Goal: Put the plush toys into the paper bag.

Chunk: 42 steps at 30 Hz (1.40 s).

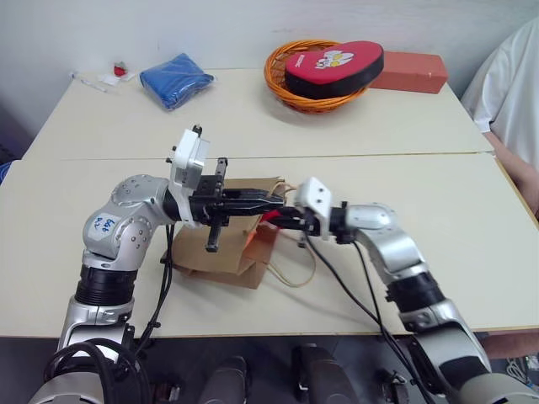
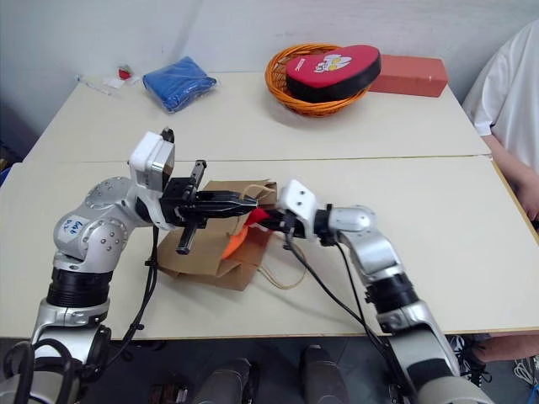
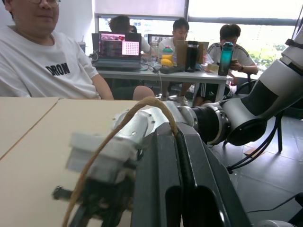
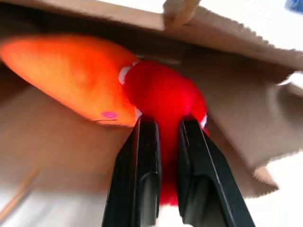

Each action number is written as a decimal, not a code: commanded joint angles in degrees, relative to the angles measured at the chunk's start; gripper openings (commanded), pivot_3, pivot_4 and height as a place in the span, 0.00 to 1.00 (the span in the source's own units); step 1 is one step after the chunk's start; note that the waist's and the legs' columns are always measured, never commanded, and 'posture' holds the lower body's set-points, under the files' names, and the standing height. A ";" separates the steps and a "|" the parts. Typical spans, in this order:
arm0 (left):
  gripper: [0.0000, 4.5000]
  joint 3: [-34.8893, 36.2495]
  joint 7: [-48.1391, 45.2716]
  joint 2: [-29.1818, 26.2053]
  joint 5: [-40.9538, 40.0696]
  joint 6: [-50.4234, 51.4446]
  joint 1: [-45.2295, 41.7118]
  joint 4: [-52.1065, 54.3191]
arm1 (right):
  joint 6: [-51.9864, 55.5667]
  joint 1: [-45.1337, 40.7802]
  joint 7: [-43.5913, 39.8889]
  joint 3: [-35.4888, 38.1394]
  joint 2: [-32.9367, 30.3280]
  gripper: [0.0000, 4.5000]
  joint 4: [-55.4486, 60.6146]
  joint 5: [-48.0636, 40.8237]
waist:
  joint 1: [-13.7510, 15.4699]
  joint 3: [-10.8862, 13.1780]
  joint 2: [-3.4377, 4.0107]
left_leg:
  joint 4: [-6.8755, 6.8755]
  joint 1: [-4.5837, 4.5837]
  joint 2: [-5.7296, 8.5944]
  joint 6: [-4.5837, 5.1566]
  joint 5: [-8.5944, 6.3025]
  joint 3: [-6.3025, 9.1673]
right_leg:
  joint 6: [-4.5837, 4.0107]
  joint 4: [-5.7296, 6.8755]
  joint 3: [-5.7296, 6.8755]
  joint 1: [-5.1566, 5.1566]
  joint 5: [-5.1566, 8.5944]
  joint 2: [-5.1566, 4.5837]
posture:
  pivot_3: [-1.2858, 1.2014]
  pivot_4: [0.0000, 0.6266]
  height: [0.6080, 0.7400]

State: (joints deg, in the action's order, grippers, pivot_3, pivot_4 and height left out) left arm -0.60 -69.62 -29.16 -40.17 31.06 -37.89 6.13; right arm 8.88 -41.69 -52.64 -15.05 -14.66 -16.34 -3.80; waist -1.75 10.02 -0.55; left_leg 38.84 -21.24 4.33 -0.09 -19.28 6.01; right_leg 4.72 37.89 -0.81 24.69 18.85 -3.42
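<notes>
The brown paper bag point(image 1: 221, 249) lies on the near table with its mouth lifted toward the right. My left gripper point(image 1: 268, 202) is shut on one cord handle point(image 3: 118, 137) and holds the bag's top edge up. An orange plush toy point(image 4: 71, 75) lies inside the bag, showing at the mouth point(image 2: 237, 242). My right gripper point(image 4: 163, 124) is shut on the red plush toy point(image 4: 163, 94), which sits right at the bag's opening, pressed against the orange one. The bag's other handle loop point(image 1: 296, 273) rests on the table.
On the far table stand an orange basket point(image 1: 274, 80) holding a red heart cushion point(image 1: 333, 63), a red-brown box point(image 1: 413, 71) and a blue folded cloth point(image 1: 175, 80). A person in a white shirt point(image 1: 514, 76) sits at the right edge.
</notes>
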 commanded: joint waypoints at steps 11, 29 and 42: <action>0.00 0.28 -0.52 1.27 0.40 -2.95 -0.90 0.46 | -3.56 -5.84 3.94 2.35 9.75 0.21 -18.20 -0.73 | -0.59 -0.01 0.01 | 0.04 0.02 -0.01 0.00 0.00 0.02 | 0.00 0.02 0.20 -0.03 0.00 -0.03 | 0.52 0.24 1.00; 0.00 2.15 1.94 -0.70 -0.96 -2.16 1.58 3.55 | 31.20 1.43 -14.20 12.35 -15.37 1.00 7.81 -21.65 | 0.10 0.00 0.01 | -0.04 -0.03 -0.02 0.01 -0.01 0.06 | -0.01 -0.08 0.29 -0.04 0.00 -0.08 | 0.52 0.24 1.00; 0.00 7.68 5.84 -1.74 -7.31 2.39 -0.78 4.75 | 80.18 3.74 -0.48 18.01 -22.29 1.00 15.23 -31.05 | 1.74 0.00 0.01 | 0.03 -0.09 -0.01 0.11 -0.07 0.01 | -0.02 -0.11 0.24 -0.04 -0.01 -0.12 | 0.52 0.24 1.00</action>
State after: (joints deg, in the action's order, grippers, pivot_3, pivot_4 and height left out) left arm 4.87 -63.88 -29.94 -45.39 32.81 -37.68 8.88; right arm 86.69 -38.64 -55.40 0.41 -37.99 -2.24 -33.52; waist -0.01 10.02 -0.55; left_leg 38.89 -21.32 4.32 0.04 -19.36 6.02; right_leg 4.69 37.78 -0.58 24.64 18.83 -3.55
